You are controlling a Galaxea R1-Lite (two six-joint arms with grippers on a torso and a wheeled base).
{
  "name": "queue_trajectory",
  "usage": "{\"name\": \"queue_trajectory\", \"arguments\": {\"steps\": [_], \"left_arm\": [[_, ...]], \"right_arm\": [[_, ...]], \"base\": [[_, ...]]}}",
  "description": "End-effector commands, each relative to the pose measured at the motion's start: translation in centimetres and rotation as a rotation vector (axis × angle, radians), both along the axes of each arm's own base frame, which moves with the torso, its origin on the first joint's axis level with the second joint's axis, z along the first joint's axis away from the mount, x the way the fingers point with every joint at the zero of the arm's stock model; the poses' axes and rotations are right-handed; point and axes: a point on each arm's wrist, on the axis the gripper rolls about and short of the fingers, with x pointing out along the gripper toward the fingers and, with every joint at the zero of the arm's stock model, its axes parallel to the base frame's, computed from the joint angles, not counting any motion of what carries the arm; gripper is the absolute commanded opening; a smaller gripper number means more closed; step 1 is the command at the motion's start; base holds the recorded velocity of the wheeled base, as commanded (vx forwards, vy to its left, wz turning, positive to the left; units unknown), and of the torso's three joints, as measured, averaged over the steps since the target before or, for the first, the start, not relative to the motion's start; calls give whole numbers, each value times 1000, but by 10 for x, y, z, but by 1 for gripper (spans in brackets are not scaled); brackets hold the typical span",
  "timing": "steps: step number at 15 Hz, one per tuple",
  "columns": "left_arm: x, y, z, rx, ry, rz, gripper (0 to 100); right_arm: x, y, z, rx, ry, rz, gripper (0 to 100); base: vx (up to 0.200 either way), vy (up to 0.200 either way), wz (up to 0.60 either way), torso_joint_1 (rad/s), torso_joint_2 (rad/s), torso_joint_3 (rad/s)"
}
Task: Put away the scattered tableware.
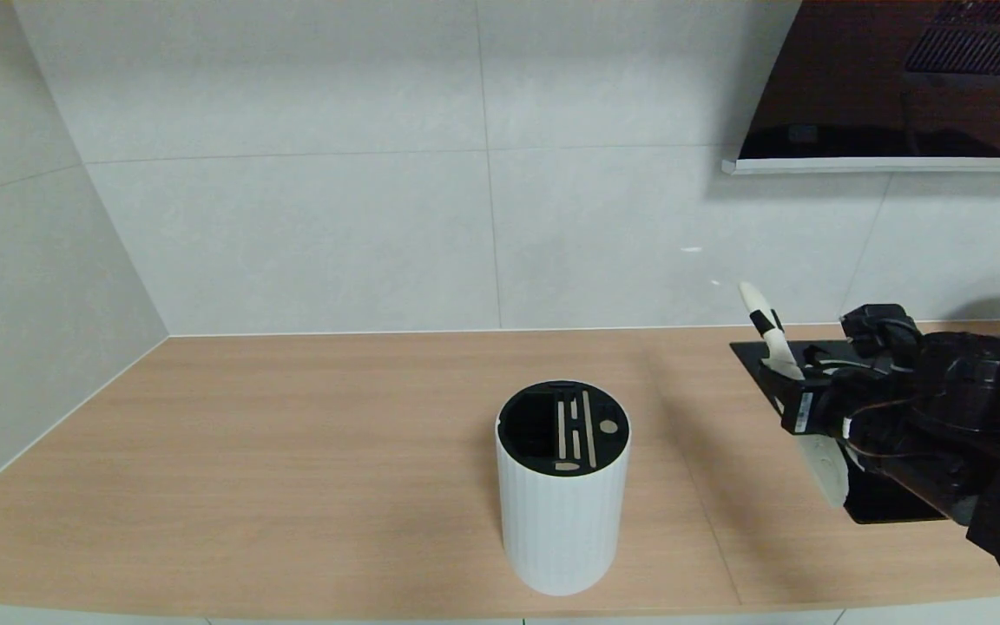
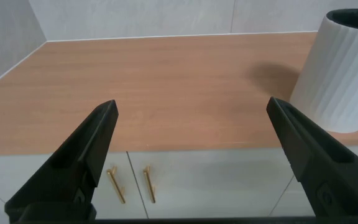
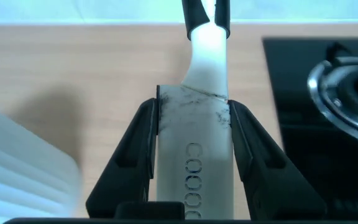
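White knife (image 1: 776, 347) clamped by its pale blade in the right hand (image 1: 799, 404), held tilted above the black cooktop (image 1: 752, 351) near the right edge of the surface (image 1: 292, 451), lettering seen on the blade, white ribbed holder (image 1: 562, 503) stood by the front edge, left hand (image 2: 191, 109) spread wide apart, nothing gripped.

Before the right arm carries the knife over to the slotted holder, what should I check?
1. Right gripper shut on white knife: ok.
2. Slotted holder upright, top slots uncovered: ok.
3. Counter between knife and holder free: ok.
4. Left gripper open, apart from holder: ok.
5. Knife upright above a slot: not ok, tilted, near the cooktop.
6. Which slot fits the blade: cannot tell.
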Motion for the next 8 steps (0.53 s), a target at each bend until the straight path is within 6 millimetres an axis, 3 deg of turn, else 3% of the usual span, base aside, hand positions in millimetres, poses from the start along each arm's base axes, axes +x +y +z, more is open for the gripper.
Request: {"name": "queue_trajectory", "arguments": {"steps": [1,3,5,6,8], "left_arm": [[-1,0,3,1,-11,-16,100],[-9,-3,35,2,-61,-135,100],[-2,-4,89,-4,12,-194,100],[18,-4,117,-14,83,-201,100],[71,-5,148,-38,219,-200,100]], "right_arm": [[1,3,19,21,-70,11,0],[16,7,40,33,-112,12,0],[27,23,66,49,-153,50,0],[26,31,78,59,-178,73,0],[12,55,100,81,-209,154,0]], "base": [[0,0,0,0,0,0],[0,0,0,0,0,0],[0,0,0,0,0,0],[0,0,0,0,0,0],[0,0,0,0,0,0]]}}
